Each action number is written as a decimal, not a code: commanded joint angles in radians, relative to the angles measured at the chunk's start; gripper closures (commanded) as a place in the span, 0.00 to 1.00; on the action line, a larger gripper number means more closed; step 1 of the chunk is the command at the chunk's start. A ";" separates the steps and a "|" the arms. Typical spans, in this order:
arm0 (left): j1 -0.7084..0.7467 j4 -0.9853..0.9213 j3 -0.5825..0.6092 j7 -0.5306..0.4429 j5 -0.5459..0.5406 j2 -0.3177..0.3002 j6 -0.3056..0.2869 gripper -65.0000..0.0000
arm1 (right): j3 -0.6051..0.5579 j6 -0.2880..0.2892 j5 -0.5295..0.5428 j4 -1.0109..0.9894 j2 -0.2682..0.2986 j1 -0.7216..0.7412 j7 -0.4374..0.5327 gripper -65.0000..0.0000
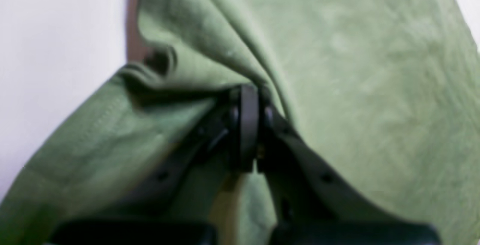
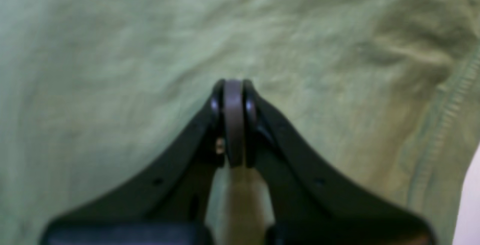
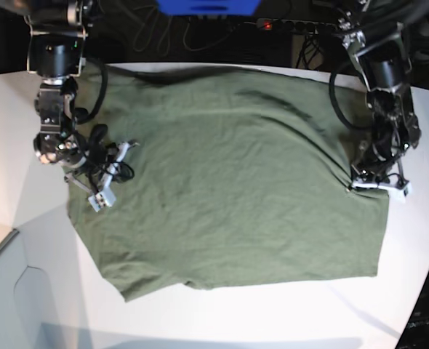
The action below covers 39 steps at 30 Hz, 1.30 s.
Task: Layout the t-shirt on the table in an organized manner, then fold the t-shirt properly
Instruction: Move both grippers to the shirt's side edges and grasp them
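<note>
The olive-green t-shirt (image 3: 229, 174) lies spread across the white table (image 3: 273, 313), with light wrinkles. At the shirt's right edge in the base view, my left gripper (image 3: 360, 183) is shut on a bunched fold of cloth; in the left wrist view creases of the t-shirt (image 1: 375, 69) run into the closed left gripper (image 1: 247, 91). At the shirt's left edge, my right gripper (image 3: 94, 182) is down on the fabric. In the right wrist view the right gripper (image 2: 233, 84) is shut with the t-shirt (image 2: 112, 69) filling the frame and a stitched hem (image 2: 446, 114) at right.
Dark cables and a power strip (image 3: 273, 25) run along the back behind the table, beside a blue object (image 3: 207, 6). The table's curved edge (image 3: 3, 247) drops away at lower left. Bare white table (image 1: 56, 31) shows left of the cloth in the left wrist view.
</note>
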 commanded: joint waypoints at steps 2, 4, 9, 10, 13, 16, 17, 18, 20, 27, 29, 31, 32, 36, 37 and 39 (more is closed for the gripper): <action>-0.041 -0.048 0.035 0.021 0.031 -0.014 0.022 1.00 | 0.003 0.014 -0.003 -0.044 0.014 0.052 0.052 1.00; -0.095 -0.105 0.062 -0.012 0.031 -0.033 0.022 1.00 | 0.003 0.014 -0.003 -0.113 0.031 0.090 0.092 1.00; -0.192 -0.253 0.081 -0.100 0.031 -0.063 0.022 1.00 | 0.003 0.014 -0.003 -0.311 0.062 0.198 0.192 1.00; -0.204 -0.272 0.081 -0.109 0.031 -0.063 0.022 1.00 | 0.003 -0.001 -0.003 -0.350 0.068 0.217 0.221 1.00; -0.215 -0.286 0.081 -0.112 0.031 -0.069 0.022 1.00 | 0.003 -0.128 -0.003 -0.463 0.078 0.283 0.322 1.00; -0.212 -0.286 0.076 -0.111 0.024 -0.071 0.022 1.00 | 0.003 -0.327 -0.001 -0.546 0.085 0.345 0.380 1.00; -0.204 -0.286 0.075 -0.108 0.021 -0.071 0.022 1.00 | 0.003 -0.387 -0.001 -0.572 0.085 0.368 0.385 1.00; -0.199 -0.283 0.075 -0.094 0.020 -0.071 0.022 1.00 | 0.000 -0.424 -0.001 -0.594 0.085 0.386 0.385 1.00; -0.195 -0.246 0.073 -0.032 0.012 -0.072 0.020 1.00 | 0.000 -0.459 -0.001 -0.620 0.085 0.414 0.385 1.00; -0.138 -0.009 0.072 0.110 -0.105 -0.092 0.020 1.00 | 0.000 -0.485 0.002 -0.624 0.078 0.446 0.387 1.00; -0.124 0.038 0.072 0.110 -0.131 -0.092 0.020 0.99 | -0.002 -0.485 0.002 -0.624 0.077 0.454 0.387 1.00; -0.104 0.083 0.072 0.113 -0.158 -0.094 0.022 0.94 | -0.003 -0.485 0.002 -0.624 0.077 0.468 0.388 1.00; -0.089 0.112 0.072 0.124 -0.178 -0.095 0.022 0.88 | -0.003 -0.485 0.000 -0.624 0.083 0.480 0.388 1.00; -0.021 0.227 0.070 0.198 -0.258 -0.099 0.022 0.63 | 0.003 -0.485 0.002 -0.624 0.109 0.514 0.382 1.00; 0.012 0.262 0.061 0.213 -0.278 -0.100 0.022 0.57 | 0.003 -0.485 0.003 -0.624 0.118 0.517 0.379 1.00; 0.081 0.337 0.009 0.236 -0.301 -0.097 0.022 0.49 | 0.003 -0.485 0.005 -0.624 0.126 0.514 0.379 1.00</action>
